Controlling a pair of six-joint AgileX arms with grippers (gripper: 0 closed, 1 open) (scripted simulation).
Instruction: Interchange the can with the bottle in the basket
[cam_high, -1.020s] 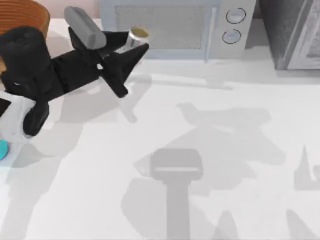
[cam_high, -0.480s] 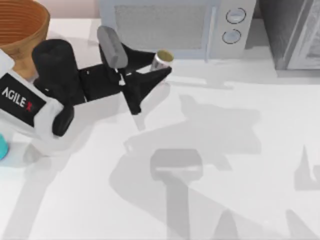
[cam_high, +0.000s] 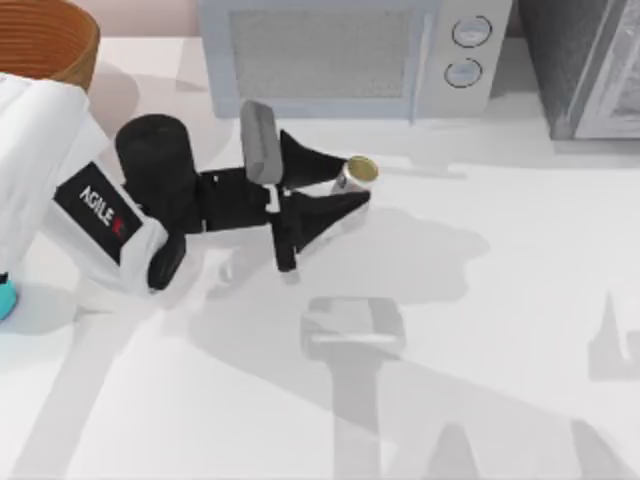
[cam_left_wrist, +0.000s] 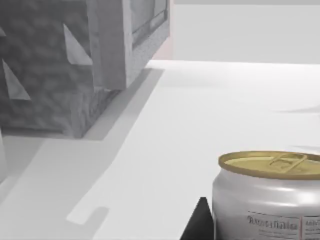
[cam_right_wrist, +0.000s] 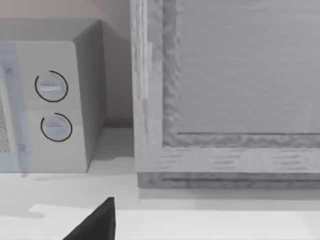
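Note:
The can (cam_high: 357, 171), white with a gold top, is held between the black fingers of my left gripper (cam_high: 352, 182), which is shut on it, just in front of the microwave. In the left wrist view the can (cam_left_wrist: 270, 200) sits close up, with a dark fingertip (cam_left_wrist: 200, 225) beside it. The wicker basket (cam_high: 55, 45) stands at the back left corner, well away from the can. A rounded teal edge of the bottle (cam_high: 5, 298) shows at the table's left edge. A dark part of my right gripper (cam_right_wrist: 95, 225) faces the back of the table.
A microwave (cam_high: 340, 55) stands along the back, with its two dials (cam_right_wrist: 52, 105) also in the right wrist view. A grey cabinet (cam_high: 590, 70) fills the back right corner. The white tabletop (cam_high: 480, 330) lies open at front and right.
My left arm has swung right and toward the front with the can in its grip, moving it away from the basket and along the microwave's front.

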